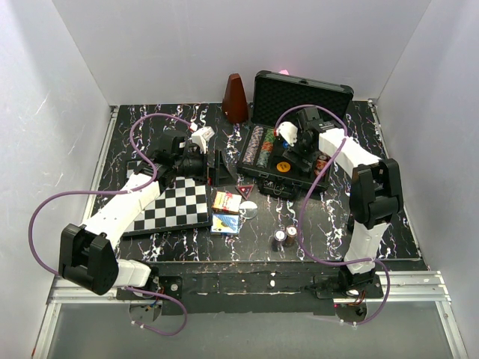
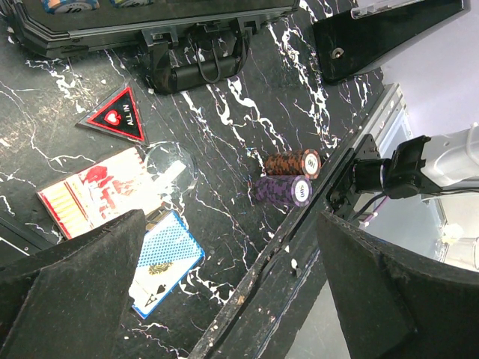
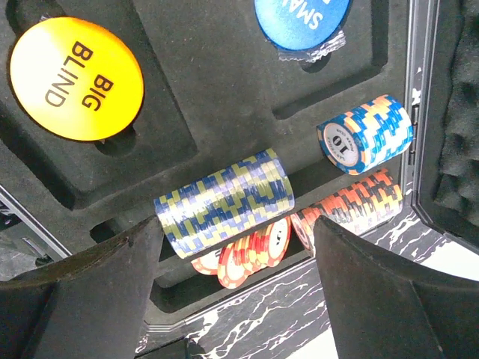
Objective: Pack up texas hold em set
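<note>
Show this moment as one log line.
right gripper: open over yellow-blue chip stack in black rectangular hard case; left gripper: open; brown chip stack: outside

Black case (image 1: 303, 93) lies open, striped chips (image 1: 262, 146) rowed inside, two card boxes (image 1: 226, 202) lying outside nearby.

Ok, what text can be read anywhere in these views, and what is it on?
"BIG BLIND": yellow round button.
"SMA", rest cut off by the frame: blue round button.
"10": end of the blue and orange chip stack.
"ALL IN": red and black triangle.
Too small to read: brown chip stack, purple chip stack, red card box, blue card box.
</note>
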Robot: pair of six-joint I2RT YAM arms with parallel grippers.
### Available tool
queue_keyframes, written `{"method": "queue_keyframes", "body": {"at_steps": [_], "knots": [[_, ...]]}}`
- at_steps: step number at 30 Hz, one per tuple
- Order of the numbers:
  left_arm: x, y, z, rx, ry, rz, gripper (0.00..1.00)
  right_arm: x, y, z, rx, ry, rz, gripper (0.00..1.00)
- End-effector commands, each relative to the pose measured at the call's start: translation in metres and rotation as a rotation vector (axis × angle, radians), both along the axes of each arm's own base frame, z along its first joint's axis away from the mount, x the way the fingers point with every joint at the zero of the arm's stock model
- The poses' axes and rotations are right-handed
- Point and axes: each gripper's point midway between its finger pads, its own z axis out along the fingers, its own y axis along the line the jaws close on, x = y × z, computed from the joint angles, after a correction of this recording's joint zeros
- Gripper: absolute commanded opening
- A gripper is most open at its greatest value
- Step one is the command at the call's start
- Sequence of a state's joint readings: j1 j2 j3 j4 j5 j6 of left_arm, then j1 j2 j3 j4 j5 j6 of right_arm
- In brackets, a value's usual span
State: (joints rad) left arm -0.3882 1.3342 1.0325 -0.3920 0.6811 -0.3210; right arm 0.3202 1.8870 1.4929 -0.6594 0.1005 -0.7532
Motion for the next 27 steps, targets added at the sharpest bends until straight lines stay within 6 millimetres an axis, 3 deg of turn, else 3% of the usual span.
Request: {"method": "queue_keyframes", "body": {"at_steps": [1,5,14,19,27], "knots": [[0.004,-0.001,0.021,-0.022,-0.055,-0.017,0.98,0.026,0.007,0.028,0.040,-0.113,-0.022,0.88],[0.003,-0.001,0.021,-0.022,-0.056,-0.017,0.98,0.025,0.006,0.036,0.056,-0.144,-0.033,0.89],[0.002,0.000,0.025,-0.024,-0.073,-0.022,0.98,0.000,0.028,0.089,0.321,-0.217,-0.132,0.90],[0.002,0.000,0.026,-0.028,-0.076,-0.018,0.98,-0.021,0.042,0.103,0.497,-0.126,-0.317,0.91],[0.002,0.001,0.029,-0.030,-0.086,-0.010,0.98,-0.030,0.063,0.121,0.880,-0.101,-0.704,0.88]]}}
